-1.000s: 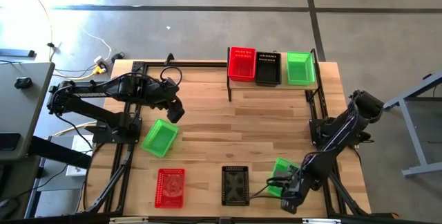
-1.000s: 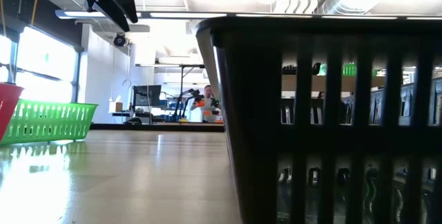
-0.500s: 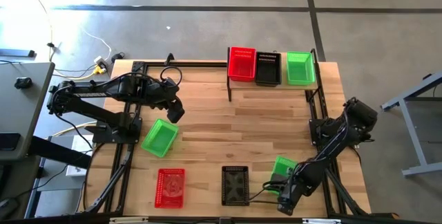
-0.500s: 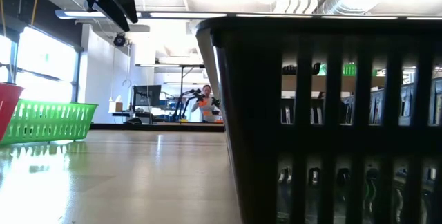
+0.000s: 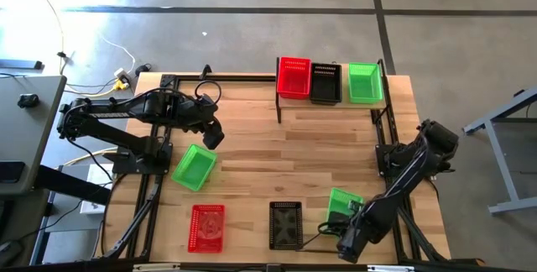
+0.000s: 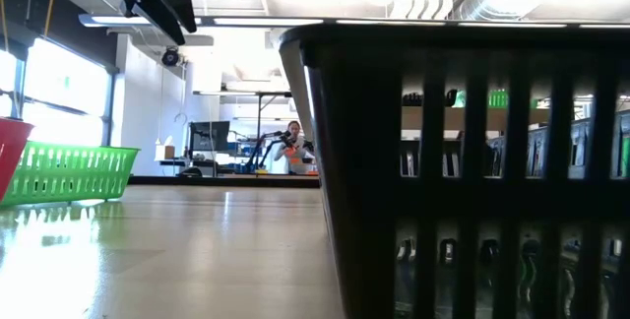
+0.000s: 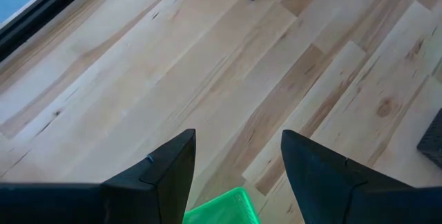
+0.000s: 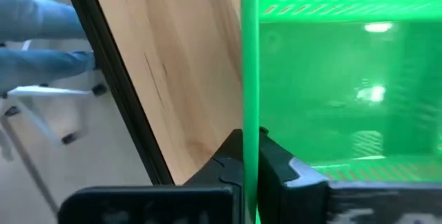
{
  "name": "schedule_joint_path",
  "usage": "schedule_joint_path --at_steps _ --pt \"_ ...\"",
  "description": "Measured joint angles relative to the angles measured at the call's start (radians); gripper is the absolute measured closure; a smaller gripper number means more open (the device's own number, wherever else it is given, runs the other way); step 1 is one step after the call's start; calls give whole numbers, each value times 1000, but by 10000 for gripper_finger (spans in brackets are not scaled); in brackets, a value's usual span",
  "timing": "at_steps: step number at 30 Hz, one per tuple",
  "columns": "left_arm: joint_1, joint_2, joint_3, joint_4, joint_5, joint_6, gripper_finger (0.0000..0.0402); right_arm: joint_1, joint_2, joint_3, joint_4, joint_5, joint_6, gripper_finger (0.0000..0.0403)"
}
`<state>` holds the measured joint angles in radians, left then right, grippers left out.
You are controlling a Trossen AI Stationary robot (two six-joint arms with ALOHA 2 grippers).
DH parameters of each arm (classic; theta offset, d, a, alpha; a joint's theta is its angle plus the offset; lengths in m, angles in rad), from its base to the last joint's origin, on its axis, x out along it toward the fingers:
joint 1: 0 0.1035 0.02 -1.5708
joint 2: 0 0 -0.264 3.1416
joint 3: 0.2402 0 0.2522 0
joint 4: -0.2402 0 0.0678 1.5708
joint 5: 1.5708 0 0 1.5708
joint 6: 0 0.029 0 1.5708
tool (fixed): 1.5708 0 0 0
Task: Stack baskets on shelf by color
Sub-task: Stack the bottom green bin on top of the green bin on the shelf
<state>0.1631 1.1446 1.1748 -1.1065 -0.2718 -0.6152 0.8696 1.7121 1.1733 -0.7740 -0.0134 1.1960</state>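
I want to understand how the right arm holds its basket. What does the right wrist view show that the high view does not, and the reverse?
Only the right wrist view shows the grip up close: the right gripper has its fingers closed on the rim of the green basket.

Only the high view shows the shelf with red, black and green baskets, the left gripper above another green basket, and the red basket and black basket on the table.

Both show the held green basket and the wooden table.

Bright, even overhead light; right wrist view blurred.
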Motion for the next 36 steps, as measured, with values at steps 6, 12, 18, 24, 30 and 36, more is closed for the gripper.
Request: schedule_joint_path --at_steps 6,12,18,24,30,36 --pt "0 0 0 0 0 11 198 -15 -29 106 -156 105 0 403" --pt "0 0 0 3 0 69 198 -62 -86 182 -303 239 -43 403" --pt "0 0 0 4 0 78 198 -148 -177 188 -447 327 -98 403" --pt "0 0 0 4 0 118 198 -269 -296 188 -612 398 -243 403" --pt "0 0 0 4 0 132 198 -428 -437 187 -728 430 -406 403" --pt "0 0 0 4 0 131 198 -601 -579 187 -757 439 -672 403"
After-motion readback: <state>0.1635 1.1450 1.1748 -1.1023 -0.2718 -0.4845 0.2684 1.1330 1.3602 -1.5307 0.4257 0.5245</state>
